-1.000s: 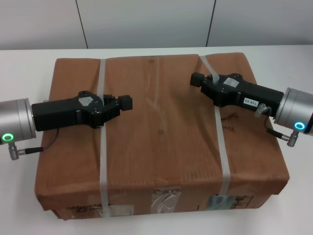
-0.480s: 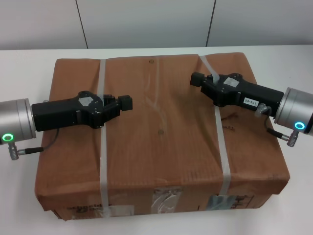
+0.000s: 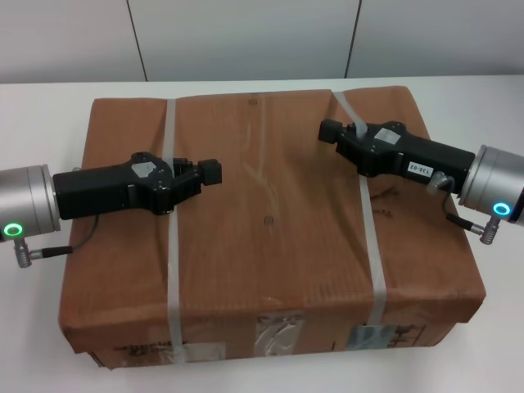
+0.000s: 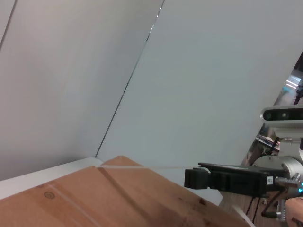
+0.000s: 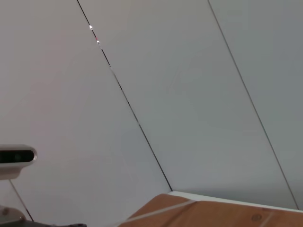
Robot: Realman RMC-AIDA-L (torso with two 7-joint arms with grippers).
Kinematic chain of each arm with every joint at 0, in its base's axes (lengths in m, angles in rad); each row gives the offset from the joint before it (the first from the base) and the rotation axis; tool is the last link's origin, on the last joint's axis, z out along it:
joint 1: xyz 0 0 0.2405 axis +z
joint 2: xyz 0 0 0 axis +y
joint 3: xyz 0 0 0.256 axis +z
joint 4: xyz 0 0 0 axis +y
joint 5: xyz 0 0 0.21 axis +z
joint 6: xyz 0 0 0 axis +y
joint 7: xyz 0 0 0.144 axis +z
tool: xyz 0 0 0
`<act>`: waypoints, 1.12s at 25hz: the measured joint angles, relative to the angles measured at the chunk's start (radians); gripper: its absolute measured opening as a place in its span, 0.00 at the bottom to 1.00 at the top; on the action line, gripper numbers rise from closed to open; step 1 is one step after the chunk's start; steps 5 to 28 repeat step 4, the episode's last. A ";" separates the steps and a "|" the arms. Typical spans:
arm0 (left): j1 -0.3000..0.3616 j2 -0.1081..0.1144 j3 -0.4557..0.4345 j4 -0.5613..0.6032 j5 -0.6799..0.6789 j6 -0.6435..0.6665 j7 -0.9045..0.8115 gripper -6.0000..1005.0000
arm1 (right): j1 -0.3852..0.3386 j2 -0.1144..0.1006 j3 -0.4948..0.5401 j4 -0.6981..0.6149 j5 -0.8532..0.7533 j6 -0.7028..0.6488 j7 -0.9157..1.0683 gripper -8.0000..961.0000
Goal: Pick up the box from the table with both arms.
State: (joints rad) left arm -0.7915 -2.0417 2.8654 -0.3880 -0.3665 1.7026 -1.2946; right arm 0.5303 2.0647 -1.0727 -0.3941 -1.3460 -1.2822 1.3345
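Observation:
The large brown cardboard box [image 3: 270,221] lies flat on the white table [image 3: 49,106], with one pale strap [image 3: 172,246] on its left part and another [image 3: 372,237] on its right. My left gripper [image 3: 211,170] holds the left strap above the box top, pointing inward, fingers closed on it. My right gripper [image 3: 327,131] holds the right strap above the top, pointing inward, fingers closed on it. The left wrist view shows the box top [image 4: 118,198] and the right gripper [image 4: 193,178] above it. The right wrist view shows a box corner [image 5: 213,215].
Tape patches and labels [image 3: 278,332] are on the box's near side. A grey panelled wall [image 3: 246,33] stands behind the table. White tabletop shows on both sides of the box and behind it.

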 joint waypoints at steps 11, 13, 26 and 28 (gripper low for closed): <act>0.000 0.000 0.000 0.000 0.000 0.000 0.000 0.07 | 0.000 0.000 0.000 0.000 0.011 0.000 0.000 0.03; 0.000 0.000 0.000 0.000 0.000 0.000 0.000 0.07 | 0.000 0.000 0.000 0.000 0.011 0.000 0.000 0.03; 0.000 0.000 0.000 0.000 0.000 0.000 0.000 0.07 | 0.000 0.000 0.000 0.000 0.011 0.000 0.000 0.03; 0.000 0.000 0.000 0.000 0.000 0.000 0.000 0.07 | 0.000 0.000 0.000 0.000 0.011 0.000 0.000 0.03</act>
